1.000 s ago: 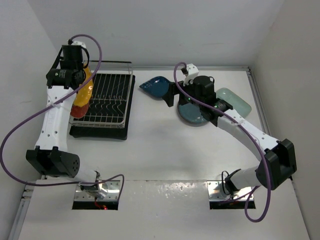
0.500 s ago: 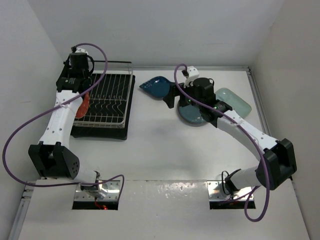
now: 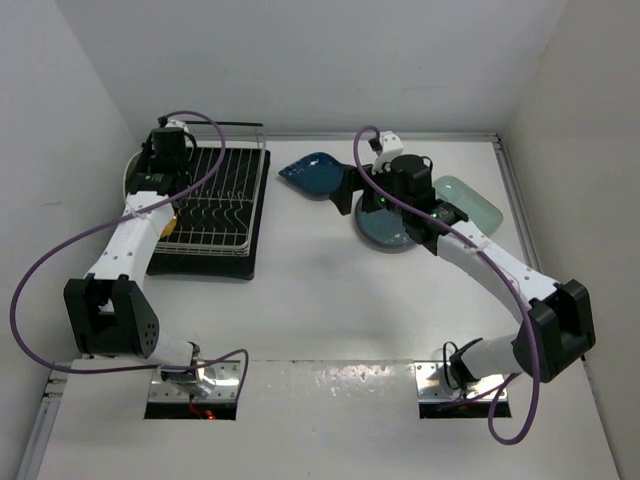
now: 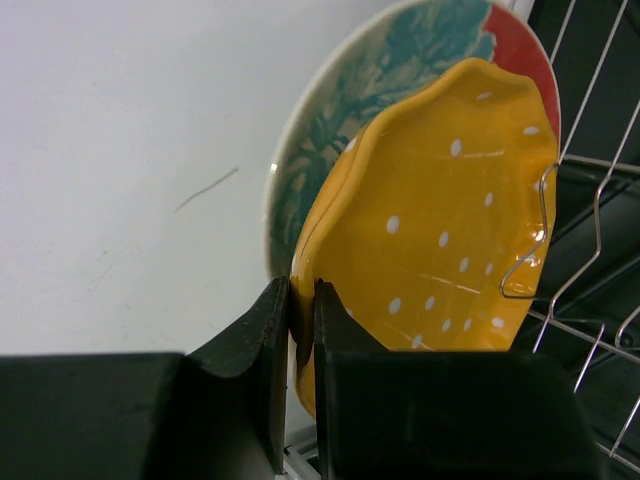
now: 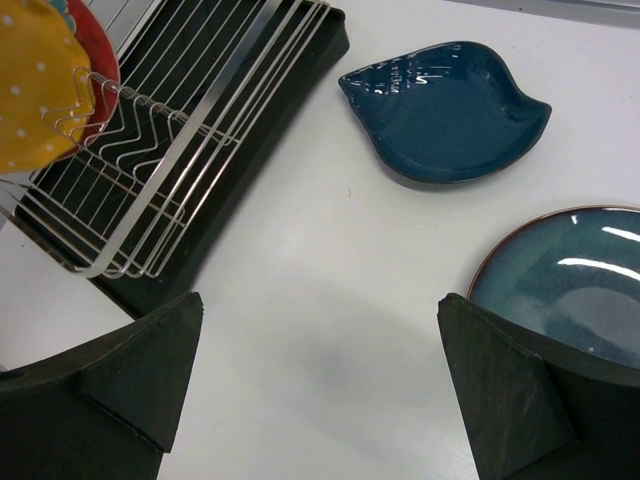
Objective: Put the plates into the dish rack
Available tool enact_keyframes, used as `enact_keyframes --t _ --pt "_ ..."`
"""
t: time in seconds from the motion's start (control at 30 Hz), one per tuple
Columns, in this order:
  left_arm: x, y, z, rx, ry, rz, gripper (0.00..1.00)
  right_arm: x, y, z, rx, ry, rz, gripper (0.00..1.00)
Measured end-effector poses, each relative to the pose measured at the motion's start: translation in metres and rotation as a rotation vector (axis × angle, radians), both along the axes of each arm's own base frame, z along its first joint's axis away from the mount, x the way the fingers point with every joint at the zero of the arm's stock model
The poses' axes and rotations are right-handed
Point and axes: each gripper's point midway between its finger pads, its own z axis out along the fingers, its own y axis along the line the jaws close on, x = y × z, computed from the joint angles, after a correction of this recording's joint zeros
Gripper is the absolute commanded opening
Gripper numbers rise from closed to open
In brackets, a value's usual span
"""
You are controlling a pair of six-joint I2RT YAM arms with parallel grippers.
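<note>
Holding the yellow plate (image 4: 430, 230) at the dish rack (image 3: 215, 200), left fingers (image 4: 255, 380) pinch its rim; right fingers (image 5: 510, 400) gape.

1. Top view: the light is bright, even and diffuse from above, and the white table (image 3: 330, 290) and walls look nearly washed out.
2. Only faint, soft shadows lie beside the arms. The metal base plates (image 3: 215, 378) near the bottom edge throw glare.
3. Left wrist view: the yellow scalloped plate (image 4: 440, 250) carries streaky white highlights. The left gripper (image 4: 302, 300), close to the lens, is soft, featureless black.
4. Right wrist view: the picture is sharp, with pale reflection streaks on the teal round plate (image 5: 570, 280).
</note>
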Motion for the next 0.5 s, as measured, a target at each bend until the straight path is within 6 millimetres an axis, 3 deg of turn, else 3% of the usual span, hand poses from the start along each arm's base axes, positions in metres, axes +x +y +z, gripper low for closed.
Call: enact_keyframes --t 0.2,0.4,0.43,0.47,0.5 --pt "-0.003 0.001 -0.028 -0.048 0.051 -0.022 0.0 -0.001 -0.004 -0.001 0.002 0.005 -0.008 1.0" --pt "0.003 0.005 -0.04 -0.108 0.016 -0.045 0.0 0.0 -0.006 -0.003 0.011 0.018 -0.007 1.0" --pt "0.004 0.006 -0.041 -0.116 0.014 -0.05 0.01 0.001 -0.007 -0.005 0.011 0.023 -0.008 1.0" --pt "0.005 0.006 -0.042 -0.121 0.014 -0.055 0.12 0.002 -0.007 -0.006 0.012 0.028 -0.008 1.0" --pt "0.006 0.005 -0.041 -0.124 0.017 -0.059 0.16 0.002 -0.008 -0.008 0.012 0.034 -0.01 1.0"
